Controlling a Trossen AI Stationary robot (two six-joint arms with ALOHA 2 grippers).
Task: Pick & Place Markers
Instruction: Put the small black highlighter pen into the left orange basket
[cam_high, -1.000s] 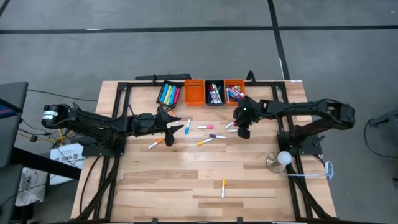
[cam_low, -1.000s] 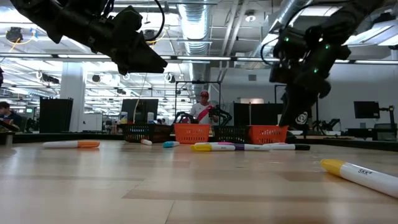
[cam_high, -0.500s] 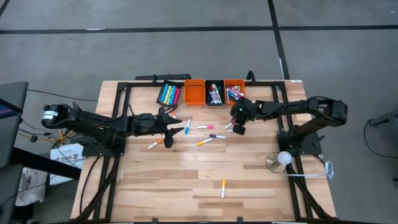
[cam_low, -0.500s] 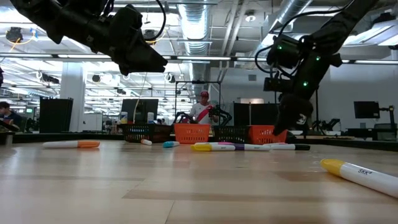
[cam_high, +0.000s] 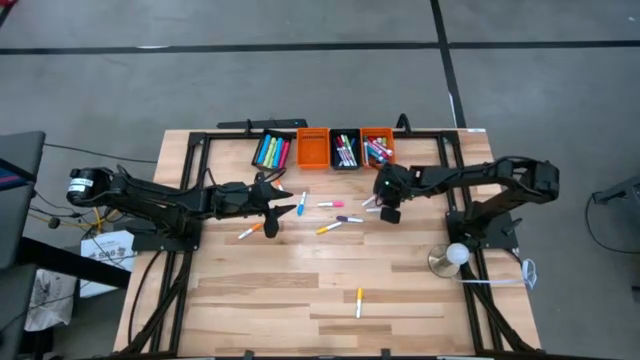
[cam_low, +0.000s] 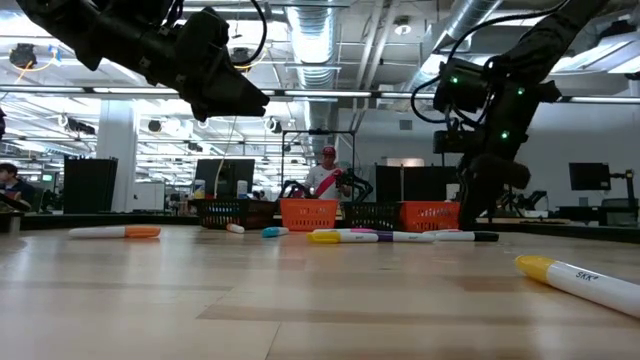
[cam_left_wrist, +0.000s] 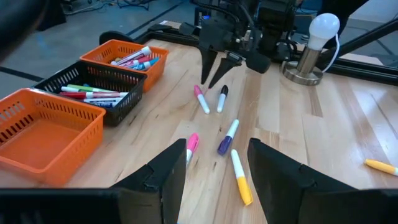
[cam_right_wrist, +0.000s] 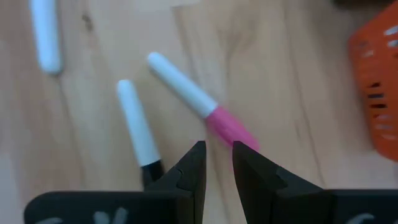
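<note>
Right pincer (cam_right_wrist: 216, 163) hangs over the table (cam_high: 300, 270), fingers set to a narrow gap, pinching nothing. Directly under its tips: pink marker (cam_right_wrist: 196, 102), capped end nearest the gap. Just beside it on one side, black marker (cam_right_wrist: 138, 130).

Handling, judged: markers are light, stiff, smooth and round, so likely to roll or squirt out if nipped near an end. Best taken mid-barrel, fingers across the long axis.

Room: the black marker lies close, so little clearance there for a finger. On the other side, the orange bin (cam_right_wrist: 376, 93) stands near, its rim an edge to clear.

Farther out: more loose markers (cam_high: 330, 218) strewn between the two arms.

Farthest: left pincer (cam_high: 275, 208), fingers part open and empty, waits above the table. Open wood beyond.
</note>
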